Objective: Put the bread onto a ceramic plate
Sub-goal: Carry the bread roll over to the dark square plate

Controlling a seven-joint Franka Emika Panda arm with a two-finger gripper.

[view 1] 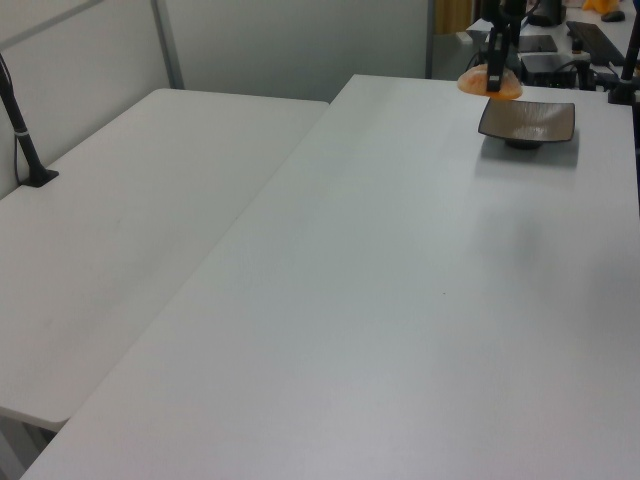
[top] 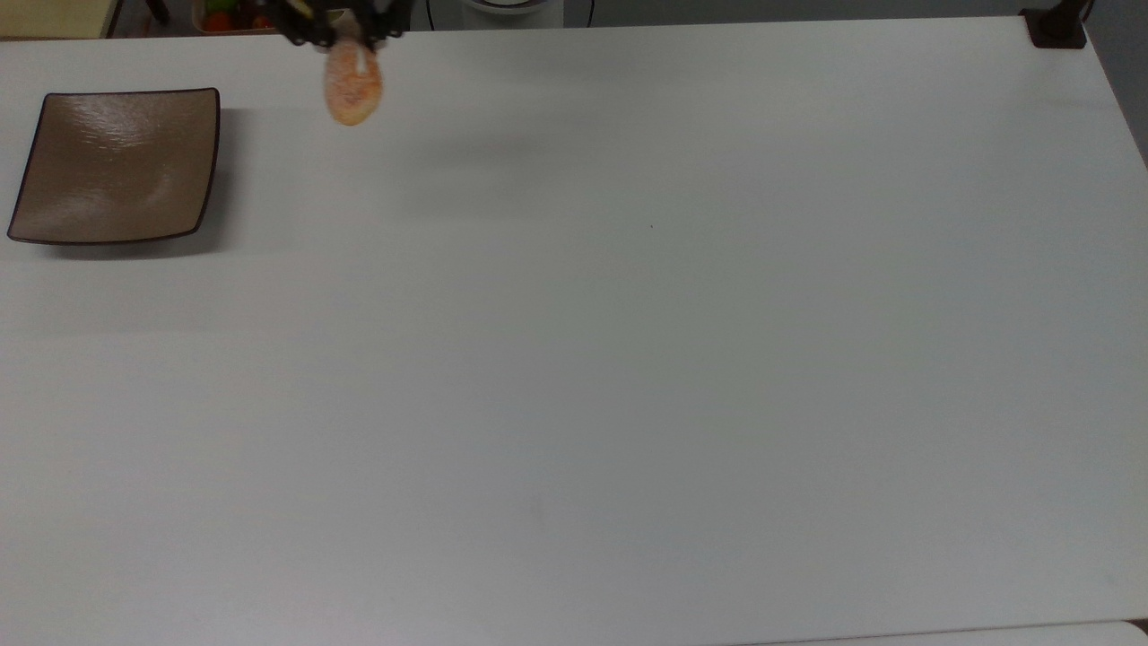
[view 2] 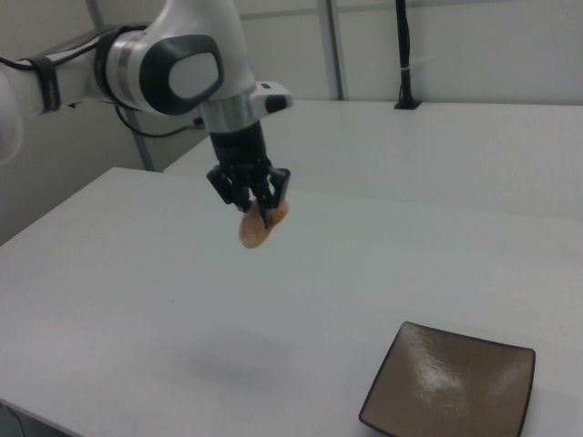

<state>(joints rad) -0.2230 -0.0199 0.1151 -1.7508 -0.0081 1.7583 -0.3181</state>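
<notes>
Black two-finger gripper clamped on the small oval orange-brown sugar-dusted bread, hanging in the air above the white table. Square glossy brown ceramic plate bare on the table, apart from the bread, toward the top view's left.

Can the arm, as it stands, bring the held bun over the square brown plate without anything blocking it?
Probably yes. The gripper holds the small orange-brown sugared bun above the bare white table, and nothing stands between it and the empty square brown ceramic plate.
</notes>
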